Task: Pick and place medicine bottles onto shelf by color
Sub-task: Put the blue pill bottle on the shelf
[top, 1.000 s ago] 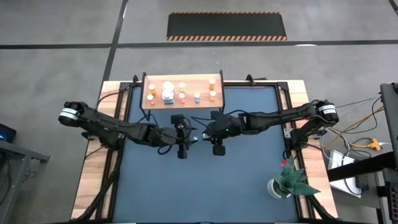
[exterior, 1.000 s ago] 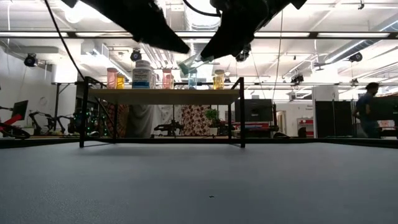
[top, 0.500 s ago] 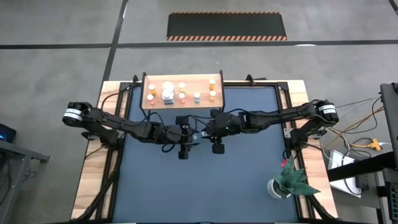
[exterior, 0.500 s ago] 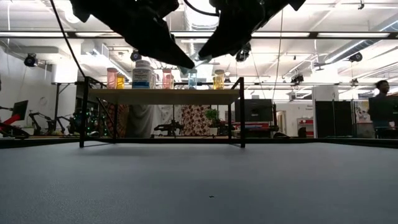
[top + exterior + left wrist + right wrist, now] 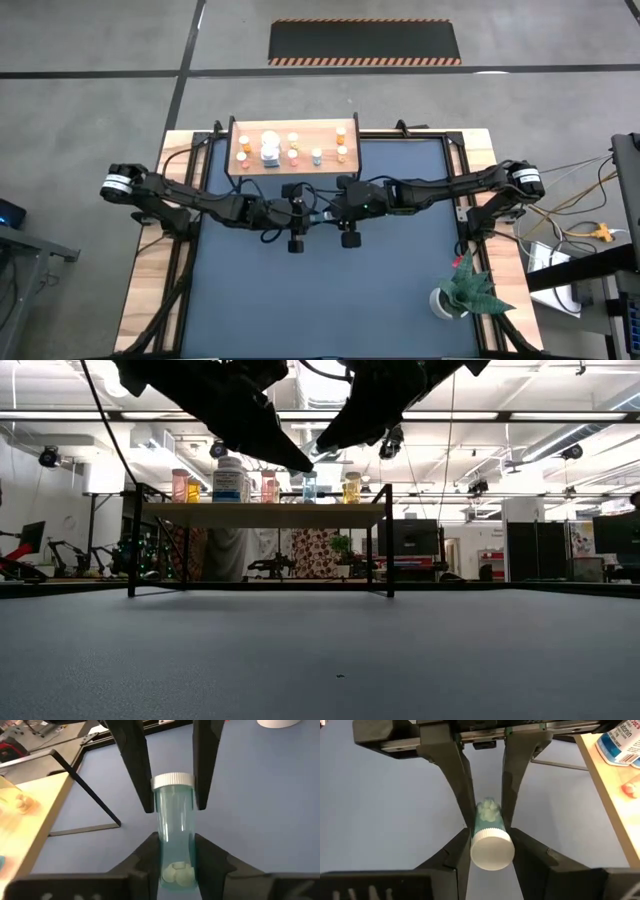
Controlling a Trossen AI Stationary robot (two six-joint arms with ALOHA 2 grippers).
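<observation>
Left wrist view: a greenish medicine bottle [image 5: 173, 827] with a white cap is hanging in mid-air just in front of the shelf [image 5: 293, 148], caught between both tools at once. The left tool [image 5: 175, 852] is pinching the bottle at its pill-filled lower end, while the right tool [image 5: 171, 790] is flanking the cap end with its fingers [image 5: 134, 765] alongside the body; whether those far fingers are pressing or merely standing beside the glass is not certain from this side. The right wrist view is showing the same bottle [image 5: 489, 837] cap-first, with the right tool [image 5: 489, 851] closing round it just behind the cap and the left tool [image 5: 485, 795] holding the far end. In the high view the two tools [image 5: 318, 212] are meeting nose to nose in front of the shelf's front edge, over the dark bench [image 5: 330, 290]; the other bottles [image 5: 270, 152] are standing on the shelf board, and a potted plant [image 5: 462, 288] is sitting well apart from the shelf. Judged risks: the bottle is dropping to the bench if one tool is letting go before the other is gripping firmly; the smooth body is twisting if the two are pulling unevenly; and the arms are standing so close that any misjudged retreat is risking a knock.
</observation>
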